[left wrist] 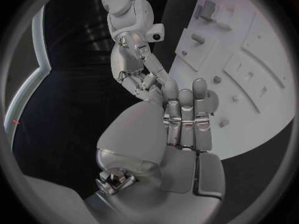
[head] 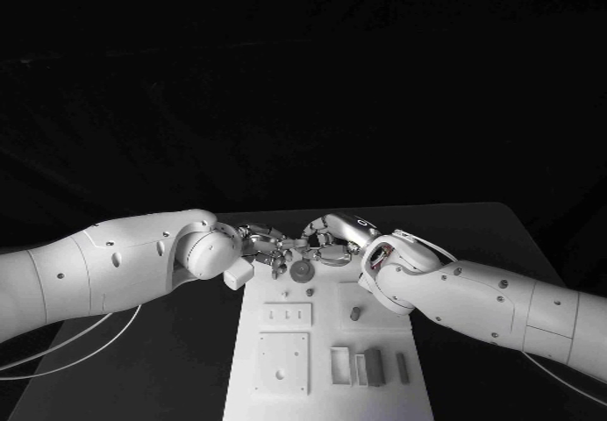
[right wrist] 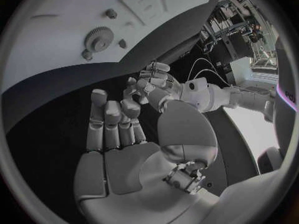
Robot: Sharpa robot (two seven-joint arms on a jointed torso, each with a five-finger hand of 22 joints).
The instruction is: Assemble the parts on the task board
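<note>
The left hand (head: 257,248) reaches in over the far end of the task board (head: 326,368), which lies in the middle of the black counter (head: 189,368). In its own wrist view its fingers (left wrist: 185,114) are stretched out together, nothing in them, the hand released. Just beside it, fingertips almost meeting, the right hand (head: 332,241) comes in from the other side; its wrist view shows fingers (right wrist: 112,124) straight and apart from the thumb, holding a small thing between them. Below the two hands a small gear (head: 301,271) lies on the board, with a short peg (head: 357,311) farther toward the near end. Upright blocks (head: 358,366) stand at the near right part.
</note>
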